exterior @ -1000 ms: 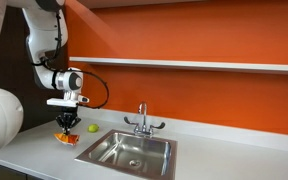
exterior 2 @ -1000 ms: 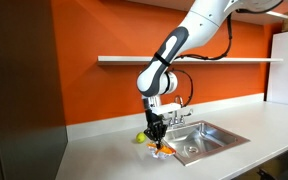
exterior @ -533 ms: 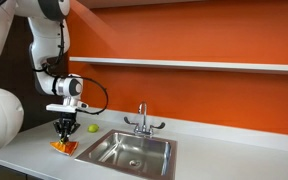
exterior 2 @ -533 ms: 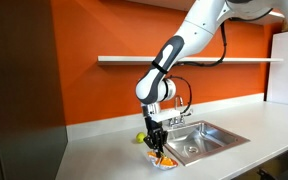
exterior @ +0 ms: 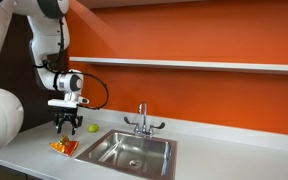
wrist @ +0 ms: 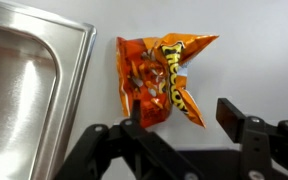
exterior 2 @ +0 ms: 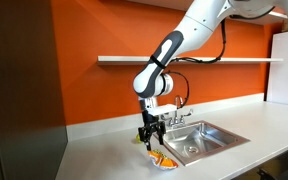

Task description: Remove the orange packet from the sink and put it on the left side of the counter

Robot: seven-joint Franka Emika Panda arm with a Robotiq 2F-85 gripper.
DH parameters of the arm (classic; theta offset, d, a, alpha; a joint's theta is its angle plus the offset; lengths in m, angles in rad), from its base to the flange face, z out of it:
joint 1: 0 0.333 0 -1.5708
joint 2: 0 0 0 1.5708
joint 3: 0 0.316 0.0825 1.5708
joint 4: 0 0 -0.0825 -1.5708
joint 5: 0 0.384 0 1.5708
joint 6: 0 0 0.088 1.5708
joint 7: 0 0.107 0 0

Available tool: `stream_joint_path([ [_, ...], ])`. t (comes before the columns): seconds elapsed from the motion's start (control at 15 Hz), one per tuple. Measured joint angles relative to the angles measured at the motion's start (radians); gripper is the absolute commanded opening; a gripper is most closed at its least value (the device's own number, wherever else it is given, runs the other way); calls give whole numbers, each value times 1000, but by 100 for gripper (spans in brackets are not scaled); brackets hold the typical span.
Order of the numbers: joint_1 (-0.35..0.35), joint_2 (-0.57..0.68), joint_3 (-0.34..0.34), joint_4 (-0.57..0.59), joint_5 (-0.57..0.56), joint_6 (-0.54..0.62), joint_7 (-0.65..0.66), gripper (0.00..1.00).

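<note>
The orange packet [wrist: 159, 75] lies flat on the light grey counter [wrist: 259, 50], just left of the sink's steel rim [wrist: 79, 90]. My gripper [wrist: 182, 120] hangs a little above it, open, with nothing between its fingers. In both exterior views the gripper [exterior: 65, 127] [exterior 2: 148, 139] sits over the packet [exterior: 62, 146] [exterior 2: 162, 160], clear of it, near the counter's front edge [exterior: 24, 152]. The sink [exterior: 109, 138] [exterior 2: 216, 140] is next to the packet.
A small yellow-green ball [exterior: 93, 127] [exterior 2: 138, 138] rests on the counter behind the gripper. The chrome faucet [exterior: 142, 120] [exterior 2: 179, 114] stands behind the basin. A shelf [exterior: 204, 65] runs along the orange wall above.
The gripper lowered the packet onto the counter left of the sink, then opened. The packet stays where it was set.
</note>
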Motion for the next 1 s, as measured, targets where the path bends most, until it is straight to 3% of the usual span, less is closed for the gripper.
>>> stream_joint_path([
  [0.47, -4, -165, -4, -36, 5, -71, 26, 100],
  [1.0, -68, -454, -76, -230, 5, -71, 156, 100],
])
